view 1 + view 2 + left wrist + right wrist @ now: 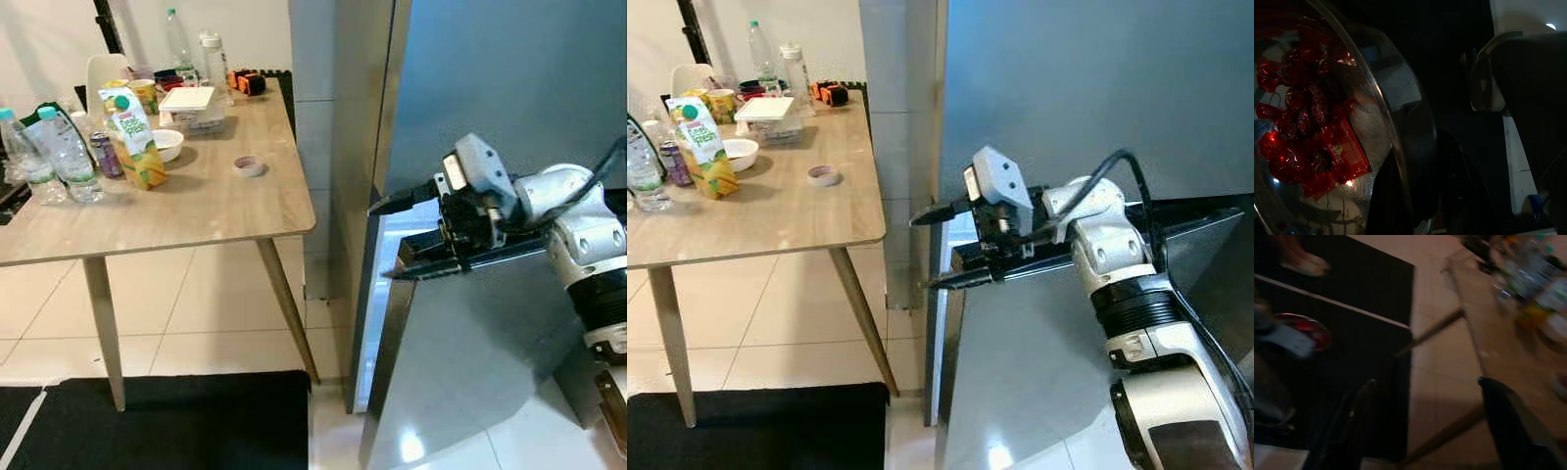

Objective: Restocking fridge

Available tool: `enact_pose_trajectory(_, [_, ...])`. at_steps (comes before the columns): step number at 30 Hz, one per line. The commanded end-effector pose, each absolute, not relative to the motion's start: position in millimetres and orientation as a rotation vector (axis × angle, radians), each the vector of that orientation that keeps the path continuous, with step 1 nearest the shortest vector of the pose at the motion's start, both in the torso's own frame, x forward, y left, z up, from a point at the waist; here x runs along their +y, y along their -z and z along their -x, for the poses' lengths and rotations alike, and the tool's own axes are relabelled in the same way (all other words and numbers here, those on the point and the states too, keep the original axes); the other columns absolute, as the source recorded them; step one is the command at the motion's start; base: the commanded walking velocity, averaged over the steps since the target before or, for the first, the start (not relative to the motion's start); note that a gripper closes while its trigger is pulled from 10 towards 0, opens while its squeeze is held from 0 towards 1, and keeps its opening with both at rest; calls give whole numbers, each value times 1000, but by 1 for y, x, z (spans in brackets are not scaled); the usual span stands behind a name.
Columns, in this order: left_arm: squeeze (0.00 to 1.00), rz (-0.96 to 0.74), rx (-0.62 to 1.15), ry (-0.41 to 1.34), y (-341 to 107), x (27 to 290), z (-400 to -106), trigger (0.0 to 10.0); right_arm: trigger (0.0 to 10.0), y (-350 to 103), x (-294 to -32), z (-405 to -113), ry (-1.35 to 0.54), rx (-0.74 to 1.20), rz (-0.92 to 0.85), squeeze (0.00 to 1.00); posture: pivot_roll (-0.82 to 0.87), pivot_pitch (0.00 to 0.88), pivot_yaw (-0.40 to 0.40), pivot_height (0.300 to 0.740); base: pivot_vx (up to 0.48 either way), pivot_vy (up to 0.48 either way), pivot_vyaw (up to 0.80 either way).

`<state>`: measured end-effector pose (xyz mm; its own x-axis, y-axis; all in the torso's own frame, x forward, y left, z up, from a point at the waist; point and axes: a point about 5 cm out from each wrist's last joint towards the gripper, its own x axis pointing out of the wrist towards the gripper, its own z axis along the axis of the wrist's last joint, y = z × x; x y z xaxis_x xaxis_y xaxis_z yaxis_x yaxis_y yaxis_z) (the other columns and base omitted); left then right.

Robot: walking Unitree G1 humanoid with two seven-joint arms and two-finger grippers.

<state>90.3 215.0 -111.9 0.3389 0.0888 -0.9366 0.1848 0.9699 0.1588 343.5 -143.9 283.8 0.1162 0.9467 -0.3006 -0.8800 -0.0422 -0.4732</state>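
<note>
Over on my left there's a wooden table [211, 201] loaded with stuff: a couple of water bottles [67, 155] at the near left edge, a juice carton [133, 137] standing upright just beside them, a small white bowl [167, 145] behind it, and a white lidded container [191, 106] further back. A roll of tape [249, 165] sits on its own near the table's right side.

My left gripper [1415, 161] is wrapped around the rim of a shiny metal bowl [1359, 98] full of red-wrapped candies [1300, 132]; the wrist view is really dark, so I can't make out much more than that.

To the right of the table stands the fridge [490, 88], steel and grey. Its lower door [470, 362] is swung partway out, with white light showing in the gap. My right gripper [936, 247] is spread wide at that door's top corner, one black finger above the edge and one below, not clamped on anything.
</note>
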Motion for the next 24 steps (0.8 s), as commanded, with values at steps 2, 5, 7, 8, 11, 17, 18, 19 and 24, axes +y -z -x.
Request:
enact_pose_trajectory(2, [0, -254, 1225, 83, 112, 210, -92, 10000, 0, -296, -145, -353, -1331, -125, 728, 0, -111, 0, -27, 740, 0, 0, 0])
enact_pose_trajectory(5, [0, -254, 1224, 83, 112, 210, -92, 10000, 0, -295, -146, -355, -1301, -109, 757, 0, -111, 0, -27, 740, 0, 0, 0])
enact_pose_trajectory(7, [0, -255, 1224, 83, 112, 211, -92, 10000, 0, -291, -150, -358, -1260, -69, 821, 0, -111, 0, -27, 740, 0, 0, 0])
enact_pose_trajectory(8, [0, -255, 1224, 83, 112, 211, -92, 10000, 0, -291, -150, -358, -1260, -69, 821, 0, -111, 0, -27, 740, 0, 0, 0])
enact_pose_trajectory(11, [0, -256, 1223, 83, 112, 211, -93, 10000, 0, -286, -158, -362, -1208, 2, 934, 0, -111, 0, -27, 740, 0, 0, 0])
enact_pose_trajectory(17, [0, -257, 1223, 84, 112, 211, -93, 10000, 0, -273, -173, -366, -1158, 158, 1119, 0, -112, 0, -27, 740, 0, 0, 0])
enact_pose_trajectory(18, [0, -257, 1223, 84, 112, 211, -93, 10000, 2353, -268, -175, -365, -1174, 193, 1138, 0, -112, 0, -27, 740, 0, 0, 0])
enact_pose_trajectory(19, [0, -257, 1223, 84, 112, 211, -93, 10000, 2353, -268, -175, -365, -1174, 193, 1138, 0, -112, 0, -27, 740, 0, 0, 0])
enact_pose_trajectory(24, [0, -253, 1222, 84, 112, 210, -92, 10000, 10000, -254, -179, -364, -1210, 295, 1177, 0, -115, 0, -31, 740, 0, 0, 0])
